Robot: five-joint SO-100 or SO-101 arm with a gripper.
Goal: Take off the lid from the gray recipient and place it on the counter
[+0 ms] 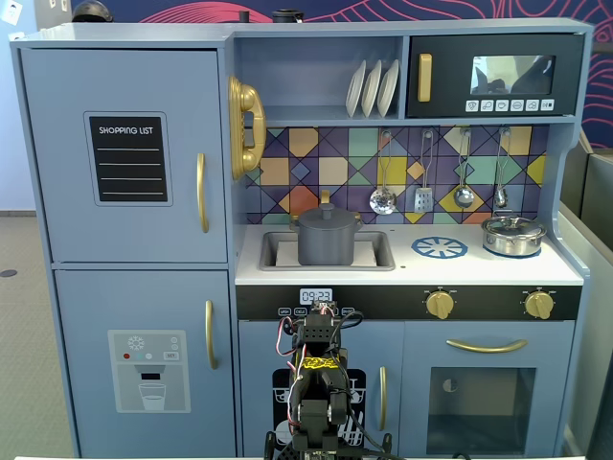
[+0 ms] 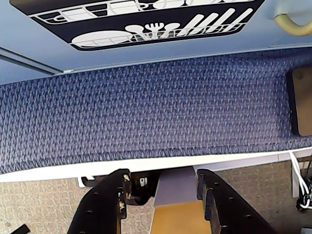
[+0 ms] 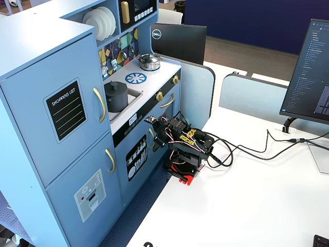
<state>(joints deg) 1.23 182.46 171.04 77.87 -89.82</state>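
Note:
The gray recipient (image 1: 328,244) stands in the inset sink at the left of the white counter (image 1: 479,270), with the dark gray lid (image 1: 328,217) on it. Both fixed views show it; in the side one the pot (image 3: 116,99) carries its lid (image 3: 115,85) above the counter (image 3: 157,69). My arm (image 1: 316,379) is folded low in front of the kitchen's lower doors, just below the counter. My gripper (image 2: 163,178) points down over the table edge, open and empty, and it also shows in the side fixed view (image 3: 156,138).
A shiny silver pot (image 1: 513,236) sits at the counter's right, next to the blue burner ring (image 1: 440,247). Utensils hang on the back wall. Blue carpet (image 2: 146,112) lies below the gripper. Cables (image 3: 247,149) and a monitor (image 3: 313,77) are on the white table.

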